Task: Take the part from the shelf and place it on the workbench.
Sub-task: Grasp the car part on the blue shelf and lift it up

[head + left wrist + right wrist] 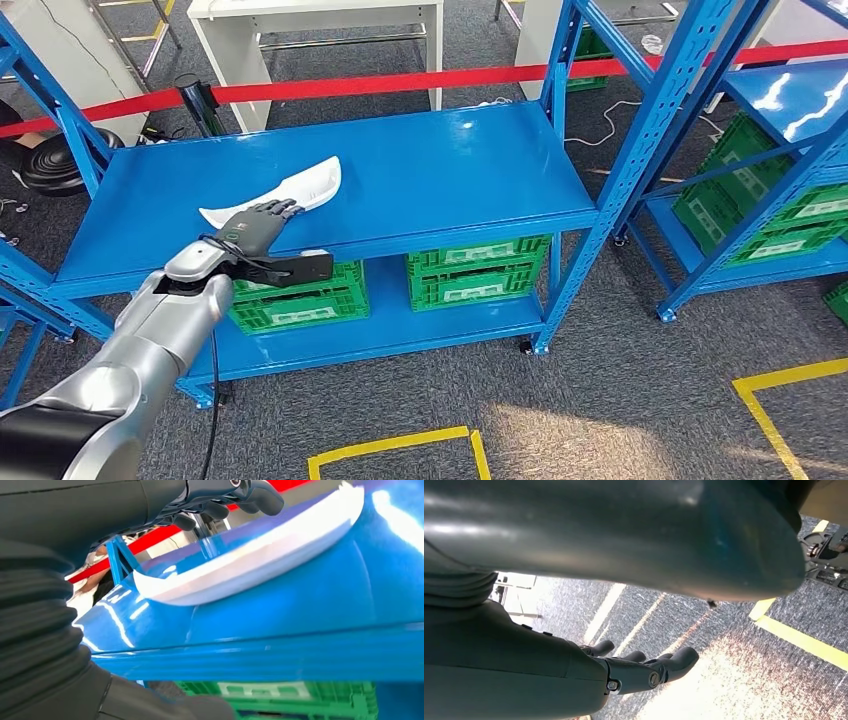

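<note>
Left hand [262, 222] over white part [290, 190]

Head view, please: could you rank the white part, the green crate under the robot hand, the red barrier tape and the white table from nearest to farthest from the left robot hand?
1. White part, on the shelf top at the fingertips of the left robot hand.
2. Green crate, lower shelf, just beneath.
3. Red barrier tape, behind the shelf.
4. White table, beyond the tape.

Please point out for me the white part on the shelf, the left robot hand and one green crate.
white part [300, 187], head view, on its broad middle.
left robot hand [255, 227], head view, on the back of the hand.
green crate [478, 270], head view, on its front wall.
</note>
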Controlling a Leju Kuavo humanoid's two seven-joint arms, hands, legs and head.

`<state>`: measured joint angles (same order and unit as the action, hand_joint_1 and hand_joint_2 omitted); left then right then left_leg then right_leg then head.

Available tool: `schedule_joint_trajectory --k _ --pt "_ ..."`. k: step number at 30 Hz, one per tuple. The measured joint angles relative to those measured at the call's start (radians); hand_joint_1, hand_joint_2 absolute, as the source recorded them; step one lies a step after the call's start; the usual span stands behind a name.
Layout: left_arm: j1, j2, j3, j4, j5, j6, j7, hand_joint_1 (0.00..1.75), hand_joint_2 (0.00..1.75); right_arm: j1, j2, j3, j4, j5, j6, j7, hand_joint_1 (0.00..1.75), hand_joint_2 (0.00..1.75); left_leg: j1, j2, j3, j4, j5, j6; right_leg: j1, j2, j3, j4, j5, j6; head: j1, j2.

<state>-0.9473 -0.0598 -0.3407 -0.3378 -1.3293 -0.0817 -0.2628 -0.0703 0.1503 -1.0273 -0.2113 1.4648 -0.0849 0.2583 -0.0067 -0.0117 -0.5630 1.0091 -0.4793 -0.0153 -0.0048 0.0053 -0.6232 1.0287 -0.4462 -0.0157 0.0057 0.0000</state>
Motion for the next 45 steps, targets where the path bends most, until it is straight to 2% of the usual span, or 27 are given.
schedule_joint_trajectory --k 3,7,18,36,45 --pt "0.001 -0.006 0.0 0.0 0.012 0.028 0.022 0.0 1.75 0.0 0.0 0.0 0.0 -0.003 -0.001 0.0 0.0 0.0 0.0 0.0 0.0 0.0 0.0 0.0 0.0 0.0 0.0 0.0 0.0 0.0 0.0 0.0" --pt "0.001 -0.01 0.0 -0.001 0.026 0.051 0.038 0.0 0.0 0.0 0.0 0.0 0.0 -0.006 -0.002 0.0 0.0 0.0 0.0 0.0 0.0 0.0 0.0 0.0 0.0 0.0 0.0 0.0 0.0 0.0 0.0 0.0" --pt "0.0 -0.025 0.0 -0.016 0.057 0.162 0.076 0.0 0.0 0.0 0.001 0.0 0.0 -0.01 -0.008 0.0 0.0 0.0 0.0 0.0 0.0 0.0 0.0 0.0 0.0 0.0 0.0 0.0 0.0 0.0 0.0 0.0" --pt "-0.001 -0.033 0.019 -0.019 0.068 0.12 0.144 0.0 0.0 0.0 0.001 0.0 0.0 -0.001 0.002 0.0 0.0 0.0 0.0 0.0 0.001 0.0 0.0 0.0 0.0 0.0 0.001 0.0 0.0 0.0 0.0 0.0" --pt "-0.001 -0.03 0.019 -0.019 0.06 0.11 0.147 0.0 0.0 0.0 0.0 0.0 0.0 0.001 0.009 0.0 0.0 0.0 0.0 0.0 0.001 0.0 0.0 0.0 0.0 0.0 0.001 0.0 0.0 0.0 0.0 0.0"
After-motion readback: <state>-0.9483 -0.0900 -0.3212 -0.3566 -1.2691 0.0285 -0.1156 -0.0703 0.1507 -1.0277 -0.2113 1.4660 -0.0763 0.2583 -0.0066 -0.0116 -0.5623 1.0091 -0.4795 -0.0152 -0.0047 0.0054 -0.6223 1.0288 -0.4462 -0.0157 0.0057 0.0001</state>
